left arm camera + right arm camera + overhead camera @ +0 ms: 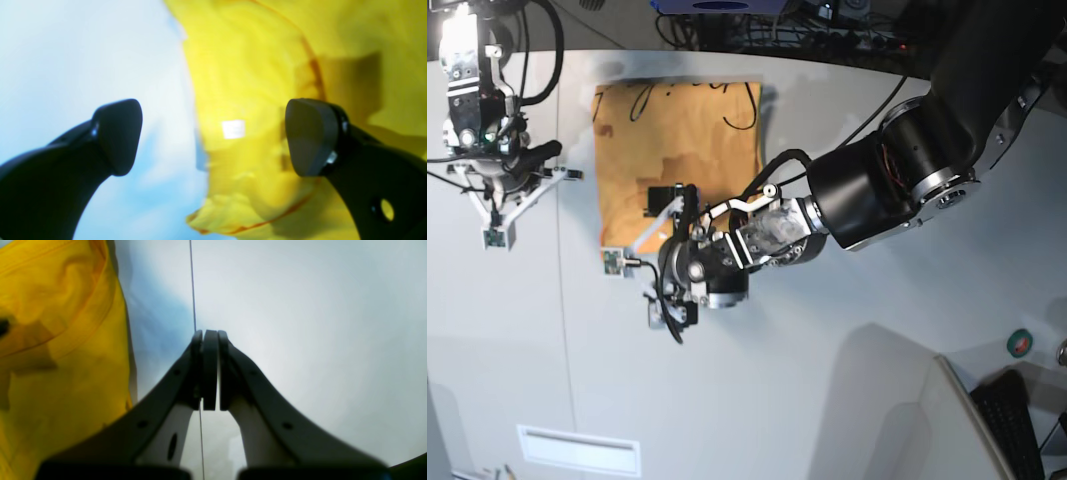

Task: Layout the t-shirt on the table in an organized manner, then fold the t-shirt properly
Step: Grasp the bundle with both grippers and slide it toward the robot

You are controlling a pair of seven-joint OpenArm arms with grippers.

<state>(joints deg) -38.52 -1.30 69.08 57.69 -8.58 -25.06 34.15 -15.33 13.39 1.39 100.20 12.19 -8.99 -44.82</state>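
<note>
The orange-yellow t-shirt (677, 140) lies as a rectangle on the white table (847, 360), black lettering at its far edge. My left gripper (665, 255) hovers at the shirt's near edge. In the left wrist view the left gripper (213, 136) is wide open and holds nothing, one finger (116, 136) over bare table (83, 50) and the other over the rumpled t-shirt (253, 66). My right gripper (505, 172) stands left of the shirt, apart from it. In the right wrist view the right gripper (210, 336) is shut on nothing above the table (300, 306), with the t-shirt (60, 340) at the left.
A thin dark seam (192, 283) runs across the table. A keyboard (1012, 420) and a green tape roll (1019, 343) sit at the near right. A white rectangular label (577, 450) lies near the front edge. Cables (827, 30) crowd the far edge.
</note>
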